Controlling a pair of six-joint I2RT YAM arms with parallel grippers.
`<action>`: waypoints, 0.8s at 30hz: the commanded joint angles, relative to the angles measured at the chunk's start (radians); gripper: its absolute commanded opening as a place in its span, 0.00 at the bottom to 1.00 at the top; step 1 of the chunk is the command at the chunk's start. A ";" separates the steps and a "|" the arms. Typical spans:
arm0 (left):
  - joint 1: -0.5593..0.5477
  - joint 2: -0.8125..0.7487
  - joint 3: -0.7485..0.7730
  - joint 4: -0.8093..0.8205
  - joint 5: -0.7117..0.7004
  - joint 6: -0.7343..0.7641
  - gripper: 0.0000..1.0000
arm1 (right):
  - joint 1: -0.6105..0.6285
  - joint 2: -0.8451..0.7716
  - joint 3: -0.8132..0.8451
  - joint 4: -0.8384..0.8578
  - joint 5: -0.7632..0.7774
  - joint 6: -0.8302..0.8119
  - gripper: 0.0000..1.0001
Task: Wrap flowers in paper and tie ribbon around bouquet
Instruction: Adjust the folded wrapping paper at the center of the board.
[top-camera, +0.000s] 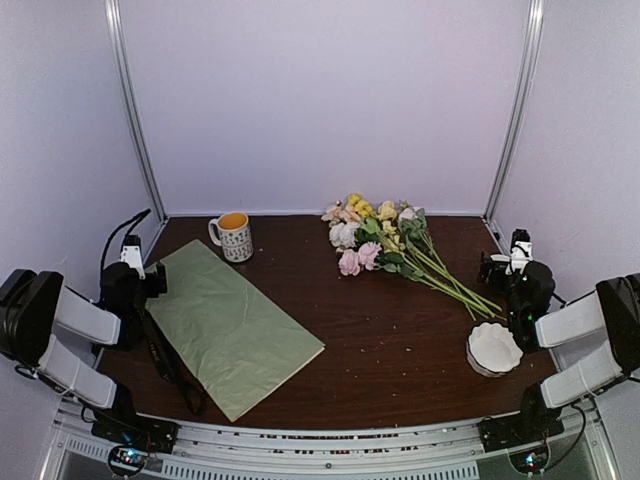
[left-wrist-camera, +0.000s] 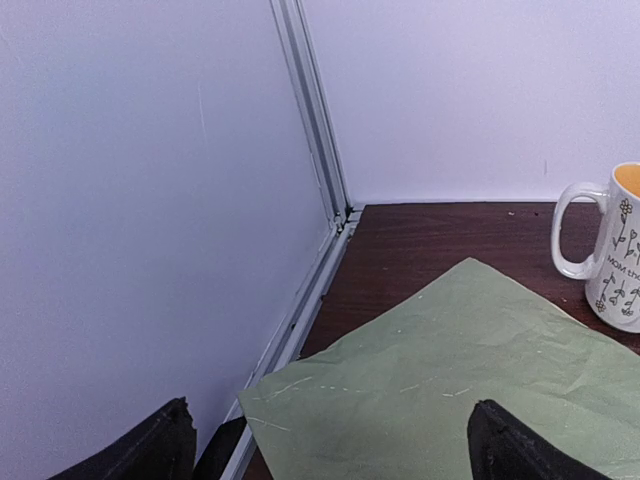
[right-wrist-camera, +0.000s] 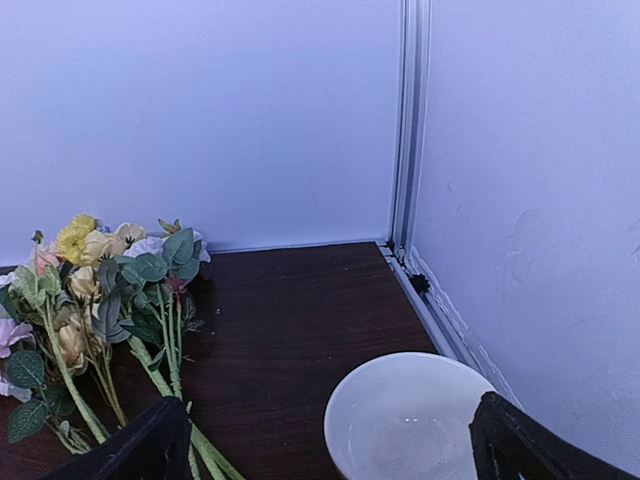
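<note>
Currently the flowers (top-camera: 385, 240) lie loose on the table (top-camera: 380, 340), right of centre toward the far wall. Blooms point to the far left; the long green stems run diagonally toward the near right and end just short of the white bowl (top-camera: 494, 350). The paper (top-camera: 230, 325) lies flat on the left half, green side up, well apart from the flowers. One far corner is near the mug (top-camera: 233, 236). A dark narrow strip, taken to be the ribbon (top-camera: 170, 365), lies along the paper's near-left edge; its lettering is too small to confirm.

Status of task: not started. No flower rests on the paper, no cone is formed, and the ribbon is untied. The step in hand is judged to be transfer of the flowers onto the sheet.

Gripper condition:
- Left gripper (left-wrist-camera: 330, 450): fingers spread fully apart, nothing between them, positioned over the paper's left corner.
- Right gripper (right-wrist-camera: 330, 445): fingers spread fully apart, nothing held, positioned near the bowl with the stems ahead to its left.

Next move, as judged: the right arm should reach left to the stem ends, close across several stems together, and carry the bunch over to the paper. Thin stems may slip or separate; grip where they lie closest together
</note>
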 joint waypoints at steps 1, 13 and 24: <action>0.001 0.009 0.020 0.053 0.027 0.009 0.98 | -0.006 0.007 0.023 0.014 -0.030 -0.016 1.00; -0.006 -0.106 0.345 -0.545 -0.045 -0.014 0.97 | -0.006 -0.023 0.039 -0.022 -0.009 -0.005 1.00; 0.063 0.248 1.030 -1.479 0.206 -0.377 0.90 | 0.050 -0.283 0.409 -0.926 -0.032 0.116 1.00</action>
